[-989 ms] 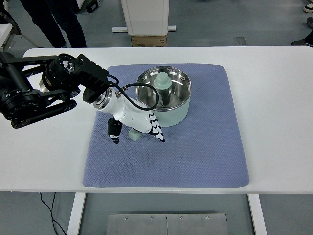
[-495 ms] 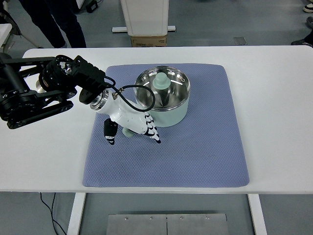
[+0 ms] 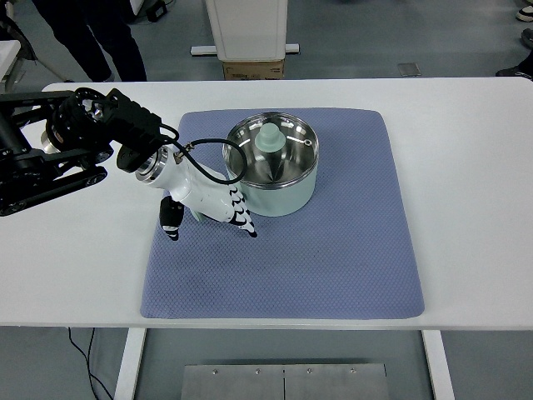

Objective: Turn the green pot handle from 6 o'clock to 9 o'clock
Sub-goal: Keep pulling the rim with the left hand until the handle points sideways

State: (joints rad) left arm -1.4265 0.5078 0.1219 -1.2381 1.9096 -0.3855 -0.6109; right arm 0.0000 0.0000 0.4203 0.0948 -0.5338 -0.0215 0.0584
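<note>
The green pot (image 3: 275, 171) sits a little above and left of the frame's centre, on the upper-left part of a blue-grey quilted mat (image 3: 333, 258) that covers the middle of a white table (image 3: 466, 167). Its inside is bright steel, its outer wall pale green, and a clear glass lid with a pale green knob rests on top.

The left hand (image 3: 204, 204) reaches in from the frame's left and lies low over the mat just beside the pot's lower-left wall. Its white palm covers the handle almost entirely; only a sliver of pale green (image 3: 200, 215) shows beneath it. The banded fingers (image 3: 241, 218) point down and to the right, and the thumb (image 3: 171, 221) drops on the other side, so the hand appears wrapped over the handle, though the contact itself is hidden. The right hand is not in view.

As a judgement, the pot looks rigid and moderately light: thin steel with a hard handle that will not flex. The handle is the sensible hold, since the round wall is smooth and offers nothing to hook. The textured mat likely drags on the base, so the pot may shift sideways rather than spin cleanly — and the lid on top could rattle or slide.
</note>
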